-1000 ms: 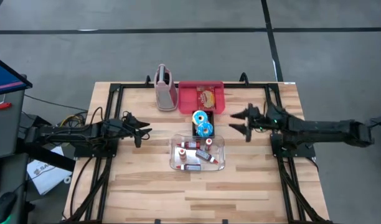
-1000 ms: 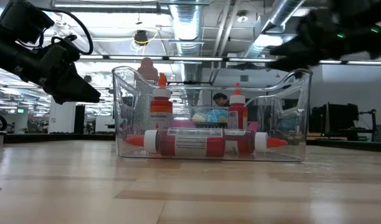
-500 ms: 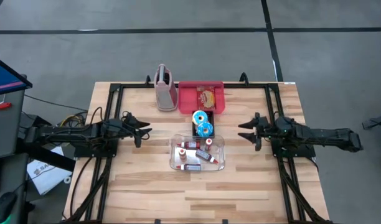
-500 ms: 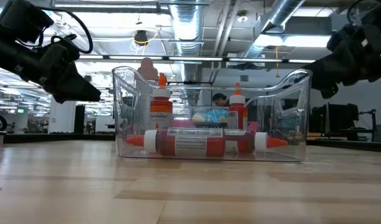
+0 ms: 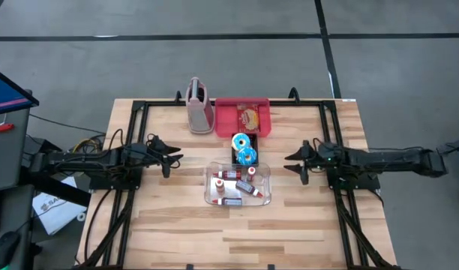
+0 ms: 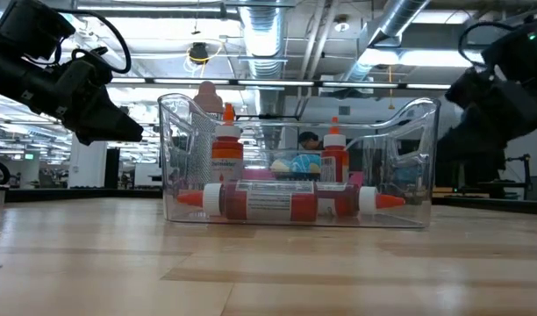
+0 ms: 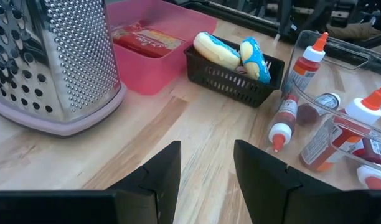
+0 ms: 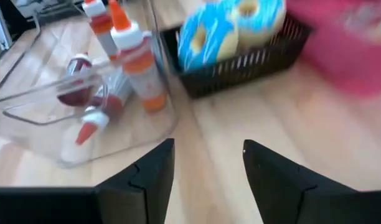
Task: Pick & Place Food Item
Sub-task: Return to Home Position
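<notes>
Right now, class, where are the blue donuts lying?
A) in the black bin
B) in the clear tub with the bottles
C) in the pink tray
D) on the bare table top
A: both blue donuts rest inside the black bin, which stands between the pink tray and the clear tub.
</notes>
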Robot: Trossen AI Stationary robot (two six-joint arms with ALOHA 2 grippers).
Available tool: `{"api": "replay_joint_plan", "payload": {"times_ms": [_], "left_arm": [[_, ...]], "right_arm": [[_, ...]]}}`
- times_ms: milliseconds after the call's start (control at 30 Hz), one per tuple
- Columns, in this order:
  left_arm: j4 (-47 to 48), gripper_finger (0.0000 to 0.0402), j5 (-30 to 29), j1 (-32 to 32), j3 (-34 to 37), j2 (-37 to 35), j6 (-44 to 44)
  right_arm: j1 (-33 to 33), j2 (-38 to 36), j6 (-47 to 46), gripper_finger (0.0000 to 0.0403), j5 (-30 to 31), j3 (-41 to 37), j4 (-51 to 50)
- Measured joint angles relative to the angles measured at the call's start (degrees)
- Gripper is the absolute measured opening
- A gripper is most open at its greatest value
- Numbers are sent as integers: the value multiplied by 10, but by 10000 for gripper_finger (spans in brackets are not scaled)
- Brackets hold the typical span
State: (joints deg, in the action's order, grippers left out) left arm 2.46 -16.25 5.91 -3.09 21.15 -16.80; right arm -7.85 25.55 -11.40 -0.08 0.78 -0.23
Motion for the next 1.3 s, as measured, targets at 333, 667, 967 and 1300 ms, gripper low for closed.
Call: {"api": "replay_joint_plan", "payload": {"times_ms": [333, 667, 967, 1300], "left_arm": [[0, 145, 0, 0, 0, 0, 0], [0, 145, 0, 0, 0, 0, 0], [0, 145, 0, 0, 0, 0, 0], [0, 145, 0, 0, 0, 0, 0]], "right_arm": [[56, 35, -146, 183, 21, 44, 6], [100, 33, -113, 183, -29, 94, 13], [105, -63, -121, 183, -20, 83, -42], [112, -253, -95, 183, 23, 88, -240]]}}
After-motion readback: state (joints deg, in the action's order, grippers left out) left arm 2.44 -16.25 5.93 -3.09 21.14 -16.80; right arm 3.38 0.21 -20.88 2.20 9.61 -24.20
